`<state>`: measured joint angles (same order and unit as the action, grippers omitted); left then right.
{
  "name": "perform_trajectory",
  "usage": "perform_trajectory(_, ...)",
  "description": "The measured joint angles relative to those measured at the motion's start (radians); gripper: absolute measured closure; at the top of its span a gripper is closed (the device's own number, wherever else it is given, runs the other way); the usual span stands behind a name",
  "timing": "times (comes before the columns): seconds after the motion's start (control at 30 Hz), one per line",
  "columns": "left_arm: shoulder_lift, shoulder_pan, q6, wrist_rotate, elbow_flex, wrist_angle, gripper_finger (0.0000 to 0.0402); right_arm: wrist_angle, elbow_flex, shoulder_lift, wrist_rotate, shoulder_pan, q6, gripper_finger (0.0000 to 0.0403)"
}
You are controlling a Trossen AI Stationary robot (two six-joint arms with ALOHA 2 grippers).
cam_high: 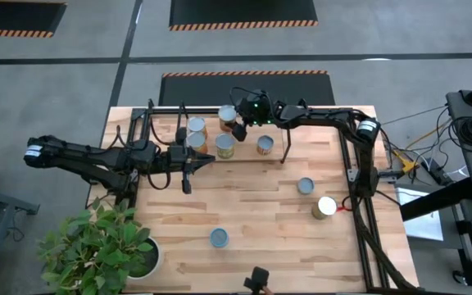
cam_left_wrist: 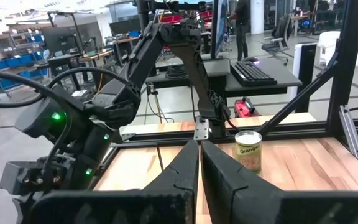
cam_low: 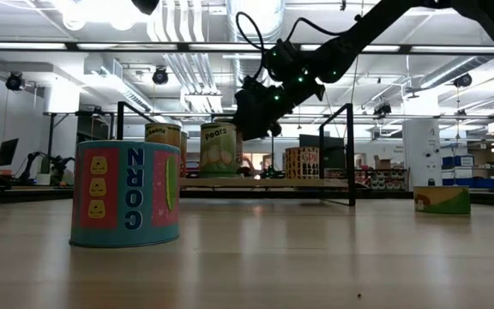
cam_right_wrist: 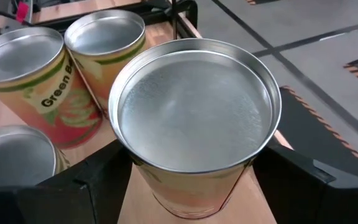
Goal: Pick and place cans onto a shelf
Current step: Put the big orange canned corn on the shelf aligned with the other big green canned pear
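At top centre of the high view, right gripper spread wide around upright can over shelf; left gripper closed, empty.

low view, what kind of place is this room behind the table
Probably a robotics lab or industrial workshop: bare silver ceiling ducts run overhead, blue storage bins line the far shelves, and the left wrist view shows a desk with a black keyboard.

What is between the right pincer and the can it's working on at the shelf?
Nothing visible. The right pincer already straddles the can, one finger on each side, on the shelf. Other cans stand close beside it, not in between.
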<state>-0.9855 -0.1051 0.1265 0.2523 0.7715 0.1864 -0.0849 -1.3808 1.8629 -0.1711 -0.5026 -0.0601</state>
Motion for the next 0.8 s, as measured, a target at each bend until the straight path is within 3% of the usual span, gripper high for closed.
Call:
perform_trajectory(0.23, 0.000, 0.000, 0.000, 0.000, 0.000, 0.000, 0.0400, 0.054, 0.000, 0.000, -0.021, 0.000, -0.070, 0.0111)
perform_trajectory(0.8, 0.000, 0.000, 0.000, 0.000, 0.000, 0.000, 0.0400, 0.106, 0.004, 0.000, -0.021, 0.000, -0.069, 0.0110)
